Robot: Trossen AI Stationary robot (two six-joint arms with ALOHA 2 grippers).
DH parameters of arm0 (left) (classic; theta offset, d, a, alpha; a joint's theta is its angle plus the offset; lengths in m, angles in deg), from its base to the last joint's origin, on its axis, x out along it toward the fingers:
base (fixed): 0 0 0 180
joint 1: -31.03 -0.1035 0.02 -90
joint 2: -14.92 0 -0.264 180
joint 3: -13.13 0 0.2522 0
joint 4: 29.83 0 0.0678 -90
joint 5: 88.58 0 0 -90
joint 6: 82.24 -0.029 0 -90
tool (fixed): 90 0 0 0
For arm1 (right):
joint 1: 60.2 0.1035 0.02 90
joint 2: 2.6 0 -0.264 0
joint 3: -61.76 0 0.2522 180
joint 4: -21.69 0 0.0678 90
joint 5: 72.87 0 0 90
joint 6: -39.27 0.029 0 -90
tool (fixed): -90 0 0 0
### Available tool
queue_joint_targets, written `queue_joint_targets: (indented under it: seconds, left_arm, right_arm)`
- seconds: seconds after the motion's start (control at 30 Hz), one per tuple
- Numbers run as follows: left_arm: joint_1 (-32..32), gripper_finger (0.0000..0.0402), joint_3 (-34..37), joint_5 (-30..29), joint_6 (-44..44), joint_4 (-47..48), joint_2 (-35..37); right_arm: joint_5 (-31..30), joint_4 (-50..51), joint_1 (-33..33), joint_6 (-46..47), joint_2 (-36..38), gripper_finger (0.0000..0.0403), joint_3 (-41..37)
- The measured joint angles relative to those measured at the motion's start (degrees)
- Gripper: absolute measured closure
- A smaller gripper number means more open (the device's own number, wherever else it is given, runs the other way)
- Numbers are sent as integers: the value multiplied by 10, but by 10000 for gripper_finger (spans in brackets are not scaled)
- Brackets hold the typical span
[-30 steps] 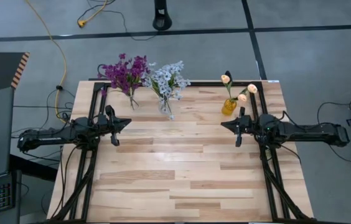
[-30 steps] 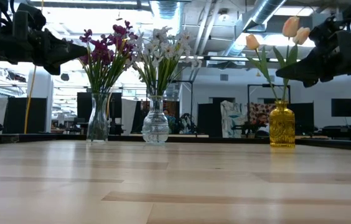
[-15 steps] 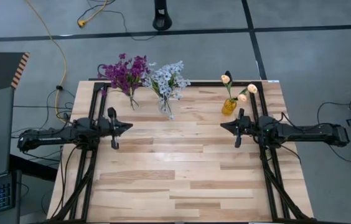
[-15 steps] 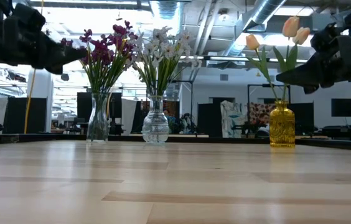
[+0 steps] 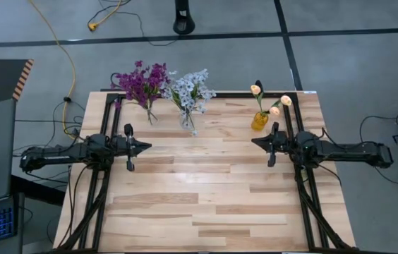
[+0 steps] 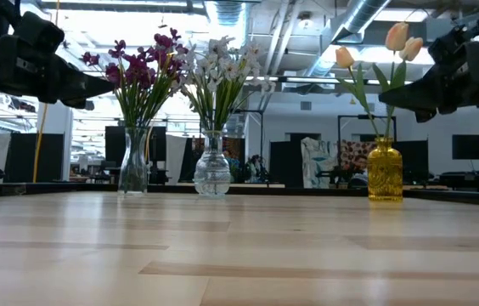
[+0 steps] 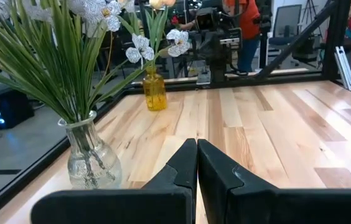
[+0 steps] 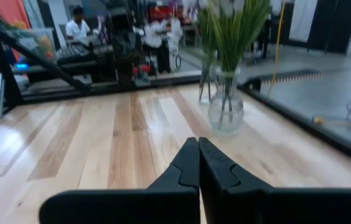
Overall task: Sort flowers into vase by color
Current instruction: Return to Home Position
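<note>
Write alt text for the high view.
Purple flowers, pale blue flowers and peach buds in a yellow vase stand along the table's far edge. The left end effector and right end effector hover shut, empty.

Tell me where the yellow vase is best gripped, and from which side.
Probably its narrow neck, coming level from the table's middle with the right pincer. The yellow vase stands upright at the far edge, with tulips spreading above, so a top approach would hit them.

Right hand (image 8: 198, 144) pressed closed, clear vase (image 8: 226, 115) (green stems (image 8: 233, 34)) beyond
</note>
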Motion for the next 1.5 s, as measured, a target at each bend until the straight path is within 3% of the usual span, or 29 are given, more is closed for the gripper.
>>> queue_joint_targets:
  seconds: [0.33,1.0,1.27,1.5]
  left_arm:
    - [0,401,0,-1,7,-1,0]
    - [-10,401,0,-5,-14,-1,0]
    - [-10,401,0,-5,65,-1,0]
    - [-10,401,0,-5,65,-1,0]
  right_arm:
    - [12,76,-1,-28,134,380,0]
    - [17,83,-2,-15,122,361,-1]
    - [16,83,-2,-15,122,361,-1]
    - [16,83,-2,-14,122,361,-1]
